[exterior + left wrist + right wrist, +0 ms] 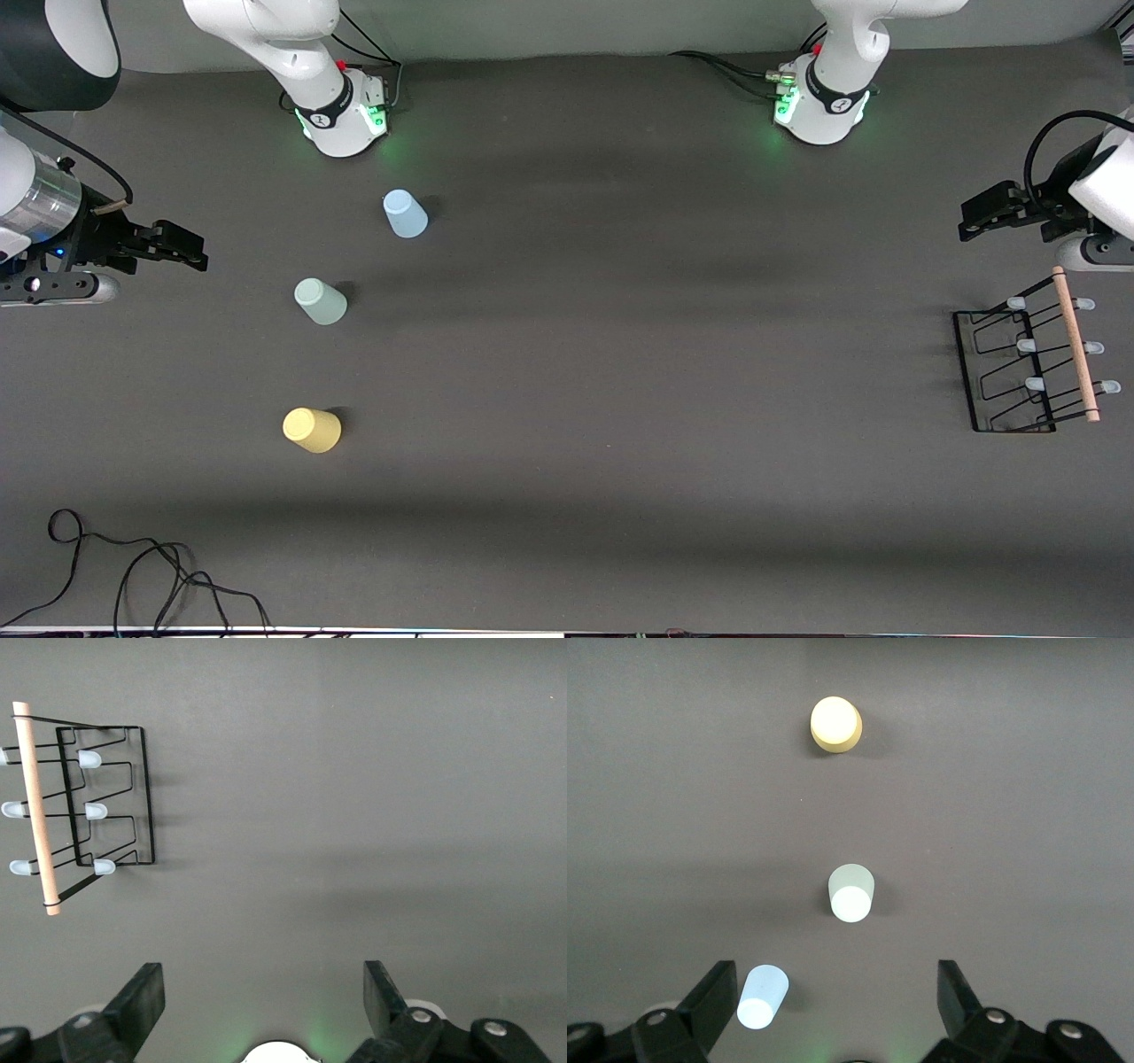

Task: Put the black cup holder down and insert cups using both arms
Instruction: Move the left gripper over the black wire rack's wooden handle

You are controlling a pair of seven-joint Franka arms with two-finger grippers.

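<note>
Cups point(323, 301) on dark grey tabletop point(620, 372)

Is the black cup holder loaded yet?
Empty. All pale-tipped pegs of the black cup holder are bare; the three cups stand on the table.

left arm point(1094, 190): cut off at the front view's edge
right arm point(53, 221): likewise cut off
black cup holder point(106, 806): one peg tip clipped in the left wrist view

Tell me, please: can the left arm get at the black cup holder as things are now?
Probably yes. The left end effector hangs open just past the black cup holder at the left arm's end of the table, and nothing stands between them. Its wooden handle is unobstructed.
</note>
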